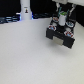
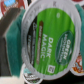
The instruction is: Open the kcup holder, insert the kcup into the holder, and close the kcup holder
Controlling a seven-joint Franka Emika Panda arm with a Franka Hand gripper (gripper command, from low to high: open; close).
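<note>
The kcup holder [image 1: 60, 36] is a black boxy block with lighter grey panels on its front, at the exterior view's right. My gripper [image 1: 63, 20] hangs right above its top and is shut on the kcup [image 1: 63, 20], a small green pod with a white rim. In the wrist view the kcup [image 2: 50, 42] fills most of the picture, tilted, showing its green "Dark Magic" lid and white rim. A teal finger pad [image 2: 9, 47] lies against its side. I cannot tell whether the holder is open; the pod hides it in the wrist view.
A white bottle-like object [image 1: 25, 10] stands at the back, toward the exterior view's left. The white table top [image 1: 27, 57] stretches in front of and to the exterior view's left of the holder. A dark band runs behind the table.
</note>
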